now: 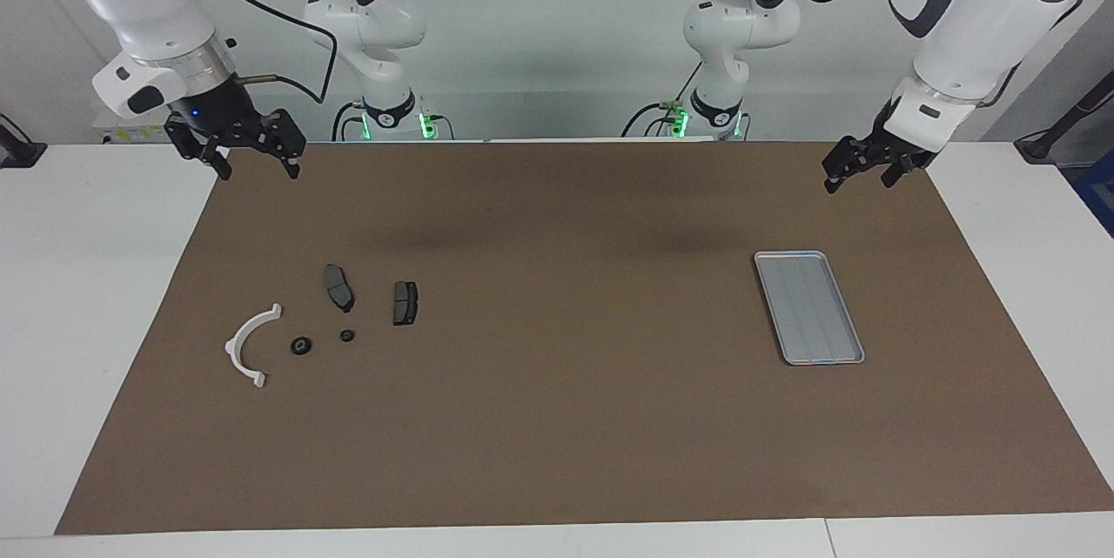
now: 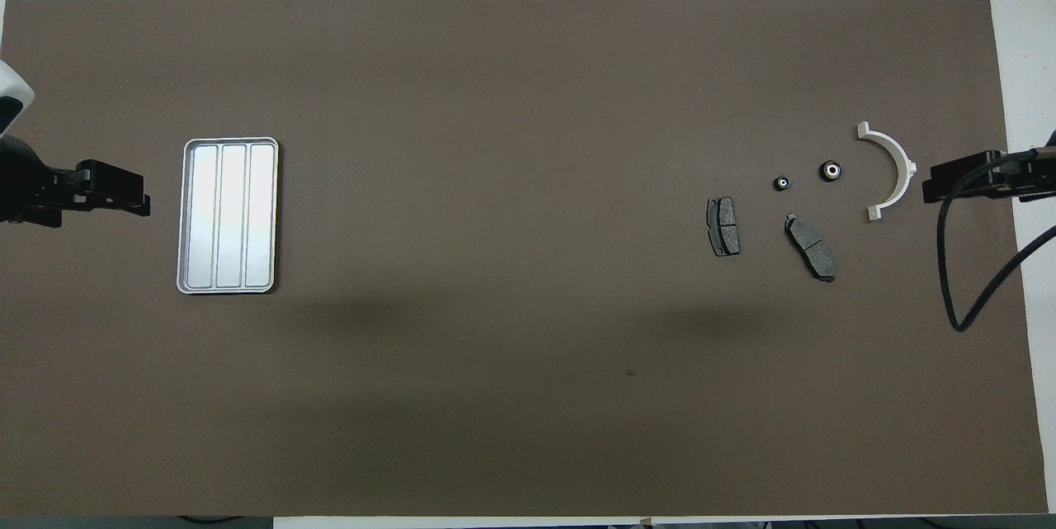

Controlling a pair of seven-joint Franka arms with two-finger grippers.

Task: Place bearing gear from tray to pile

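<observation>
Tray [image 1: 809,307], right of centre in the facing view, lay empty. Two small bearing gears [image 1: 301,346] sat with the pile [image 1: 252,345] at left. Right gripper [image 1: 252,159] open at upper left; left gripper [image 1: 860,175], upper right, also open. Risk: reaching for a tray holding nothing.

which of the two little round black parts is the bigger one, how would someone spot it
Start at the brown mat, at the right arm's end, where the small parts lie. Find the white semicircular bracket. The bigger round part lies right beside it; the smaller round part sits one step further toward the tray.
</observation>
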